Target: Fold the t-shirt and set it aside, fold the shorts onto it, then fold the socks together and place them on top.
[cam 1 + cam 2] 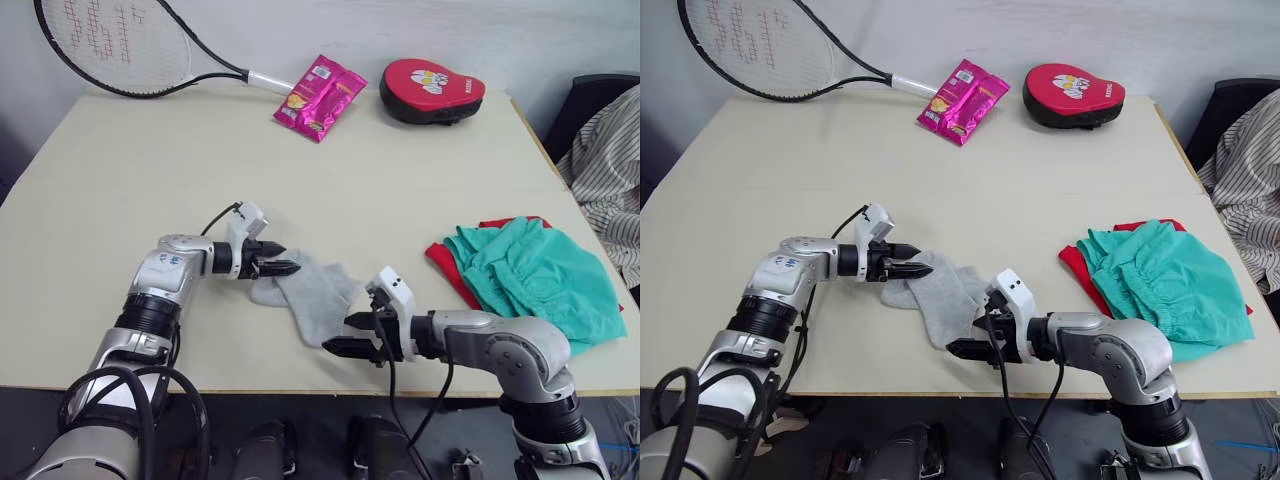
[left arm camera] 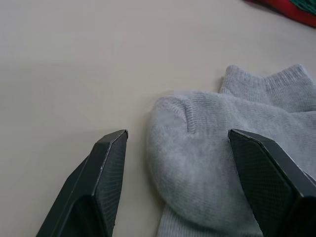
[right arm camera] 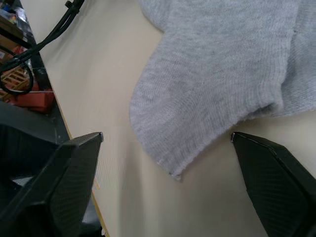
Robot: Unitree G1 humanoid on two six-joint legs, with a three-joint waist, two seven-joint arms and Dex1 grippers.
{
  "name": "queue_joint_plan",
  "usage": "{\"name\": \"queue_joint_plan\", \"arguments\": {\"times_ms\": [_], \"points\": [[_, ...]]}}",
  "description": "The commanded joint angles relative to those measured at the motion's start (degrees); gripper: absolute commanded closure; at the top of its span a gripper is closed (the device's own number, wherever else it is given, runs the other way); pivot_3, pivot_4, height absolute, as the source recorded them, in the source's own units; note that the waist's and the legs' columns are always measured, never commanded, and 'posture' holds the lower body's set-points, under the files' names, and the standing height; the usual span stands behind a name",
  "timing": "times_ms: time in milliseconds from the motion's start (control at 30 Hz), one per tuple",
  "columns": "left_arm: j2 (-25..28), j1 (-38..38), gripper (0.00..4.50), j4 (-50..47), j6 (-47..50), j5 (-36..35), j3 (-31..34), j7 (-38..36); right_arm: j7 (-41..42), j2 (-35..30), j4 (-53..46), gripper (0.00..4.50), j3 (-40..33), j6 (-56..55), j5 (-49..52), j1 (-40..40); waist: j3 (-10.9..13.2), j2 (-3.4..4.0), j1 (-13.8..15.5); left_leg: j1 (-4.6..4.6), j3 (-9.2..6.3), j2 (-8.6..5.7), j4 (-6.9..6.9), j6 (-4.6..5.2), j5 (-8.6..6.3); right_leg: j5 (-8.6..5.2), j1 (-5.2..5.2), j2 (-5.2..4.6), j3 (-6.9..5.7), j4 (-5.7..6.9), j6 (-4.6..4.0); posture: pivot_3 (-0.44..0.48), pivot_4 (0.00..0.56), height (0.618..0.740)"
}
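On the beige table [image 1: 150, 170], the grey socks [image 1: 315, 293] lie at lower centre between both unclenched grippers, left gripper [image 1: 283, 266] touching, right gripper [image 1: 345, 347] just beside

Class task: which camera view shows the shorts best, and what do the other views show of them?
The right eye view shows the shorts best: the whole teal garment lies on the t-shirt at the table's right edge. The left eye view shows the same scene. The left wrist view catches a teal sliver in one corner; the right wrist view looks at the socks.
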Motion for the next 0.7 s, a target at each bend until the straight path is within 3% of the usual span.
{"name": "queue_joint_plan", "arguments": {"times_ms": [33, 267, 300, 500, 700], "points": [[-0.5, -1.2, 2.28, 1.7, -2.5, 1.6, 0.2, -0.2, -1.9, 1.5, 1.3, 1.61, 2.1, 1.1, -0.7, 0.4, 0.0, 0.00, 0.0, 0.00, 0.00, 0.01, 0.00, 0.03, 0.03, 0.00, -0.01, 0.01, 0.00, 0.00, -0.01, 0.000, 0.150, 0.740], [-1.1, -0.4, 4.48, 1.4, -5.6, 1.1, 2.9, 0.4, -1.3, 0.8, 1.2, 4.02, 1.2, 1.7, 0.1, 0.4, 0.0, 0.00, 0.2, -0.05, 0.00, 0.00, 0.02, 0.09, 0.02, -0.01, -0.02, 0.00, -0.02, -0.02, -0.01, 0.000, 0.150, 0.740], [-1.1, 0.0, 4.50, 0.4, -6.6, 0.6, 3.6, 0.5, -0.7, 0.3, 1.1, 4.38, 0.9, 2.1, 0.6, 0.2, 0.0, 0.00, 0.1, -0.06, 0.00, 0.00, 0.01, 0.10, 0.02, -0.01, -0.04, 0.00, -0.01, -0.03, -0.01, 0.000, 0.150, 0.740], [-0.8, 3.3, 4.50, -7.8, -8.2, -2.6, 8.4, 1.2, 2.7, -1.4, 2.1, 4.45, -4.9, 6.3, 5.6, -4.0, 0.0, 0.00, 0.2, -0.20, 0.00, 0.00, 0.05, 0.15, 0.03, -0.01, -0.18, -0.04, 0.00, 0.01, -0.01, 0.000, 0.150, 0.740], [1.4, 8.6, 4.50, -18.7, -1.9, -6.1, 12.9, 4.0, 8.9, -8.9, 4.2, 4.45, -7.4, 7.9, 8.8, -10.2, 0.0, 0.00, 0.2, -0.34, 0.00, -0.04, 0.05, 0.19, 0.05, -0.01, -0.34, -0.05, 0.00, 0.04, -0.01, 0.000, 0.150, 0.740]]}}
